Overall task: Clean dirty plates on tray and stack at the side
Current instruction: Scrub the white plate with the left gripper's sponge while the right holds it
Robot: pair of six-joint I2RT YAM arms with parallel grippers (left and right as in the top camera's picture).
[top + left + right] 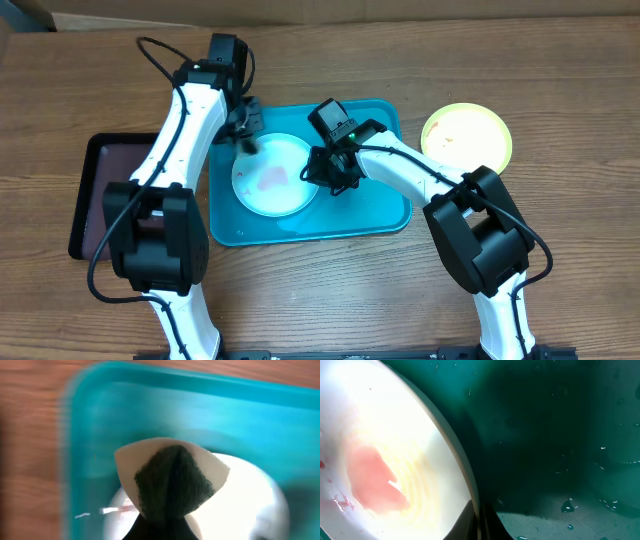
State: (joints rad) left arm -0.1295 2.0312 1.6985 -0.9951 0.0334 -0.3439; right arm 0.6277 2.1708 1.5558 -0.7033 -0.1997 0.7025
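Note:
A white plate [272,176] with a pink smear [375,477] lies on the turquoise tray [370,215]. My right gripper [326,172] is shut on the plate's right rim; in the right wrist view the jaws pinch the edge of the white plate [395,435] at my right gripper [479,522]. My left gripper [246,130] hovers at the plate's far left edge, shut on a beige sponge with a dark green scouring face [172,480]. Under the sponge the white plate [245,505] shows. A yellow-green plate [466,137] sits on the table right of the tray.
A smaller black tray [95,190] lies on the wooden table left of the turquoise one. Water droplets [567,506] dot the tray floor [560,435]. Both arms cross over the tray from the near side.

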